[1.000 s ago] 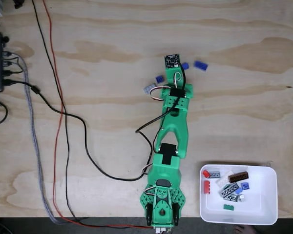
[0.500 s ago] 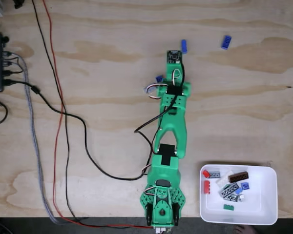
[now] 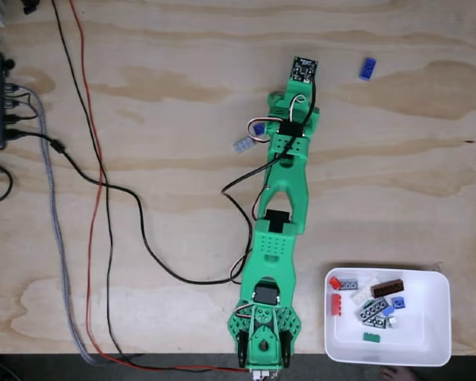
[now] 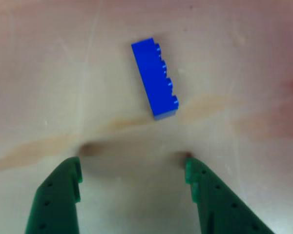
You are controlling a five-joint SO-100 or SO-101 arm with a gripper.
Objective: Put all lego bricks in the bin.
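Two green plastic gripper fingers (image 4: 133, 192) stand wide apart and empty at the bottom of the other view. A long blue studded plastic brick (image 4: 155, 79) lies on its side on the pale plywood table (image 4: 49, 73), just past the fingertips toward 12 o'clock.

In the fixed view, the shallow white rectangular plastic bin (image 3: 428, 348) sits at 5 o'clock holding about a dozen bricks. A small blue brick (image 3: 259, 128) and a grey brick (image 3: 242, 144) lie beside the arm's wrist; another blue brick (image 3: 368, 68) lies at 1 o'clock.

Risk — the long brick sits skewed to the jaws; closing without squaring could spin or flick it away.
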